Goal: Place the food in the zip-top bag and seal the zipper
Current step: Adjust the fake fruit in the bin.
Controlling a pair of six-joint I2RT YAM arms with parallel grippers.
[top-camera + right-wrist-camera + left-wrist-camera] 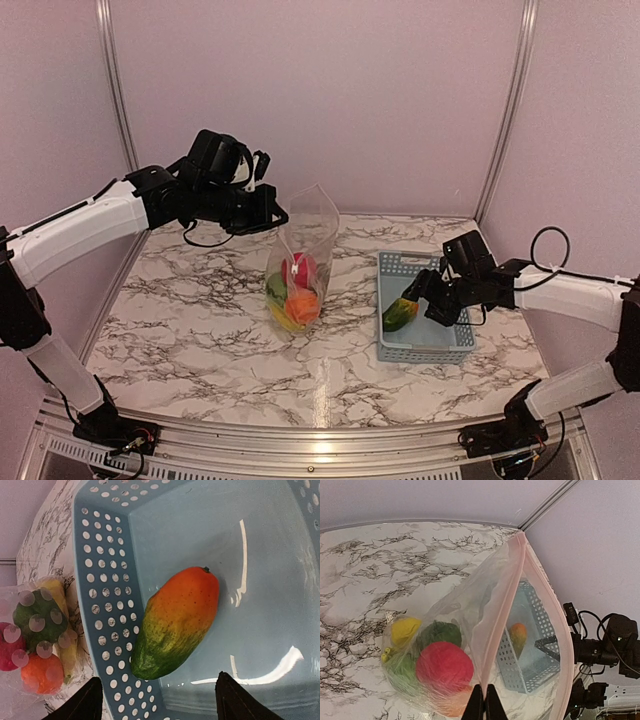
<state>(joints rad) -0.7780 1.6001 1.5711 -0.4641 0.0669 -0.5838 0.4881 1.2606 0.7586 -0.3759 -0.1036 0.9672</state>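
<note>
Marble-veined tabletop [180, 330], from above: holds clear crinkly zip-top bag [300, 265] upright with left pincer [278, 218], so mouth gapes. Left wrist: clamped tight on pinkish zipper strip [512, 600]. Right wrist: right pincer [160, 705] spread wide, empty, straddling green-orange toy mango [175, 622] just ahead in blue perforated basket [105, 580].

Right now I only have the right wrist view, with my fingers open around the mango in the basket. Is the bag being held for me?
Observer: Yes. The left gripper is shut on the rim of the zip-top bag and holds it upright.
Operator: Is the mouth open?
Observer: Yes, it faces up. In the left wrist view the two sides of the pink zipper are spread apart.
Operator: Where does it stand from the basket?
Observer: In the top view it is on the left of the basket, apart from it, and its mouth is well above the basket's rim.
</note>
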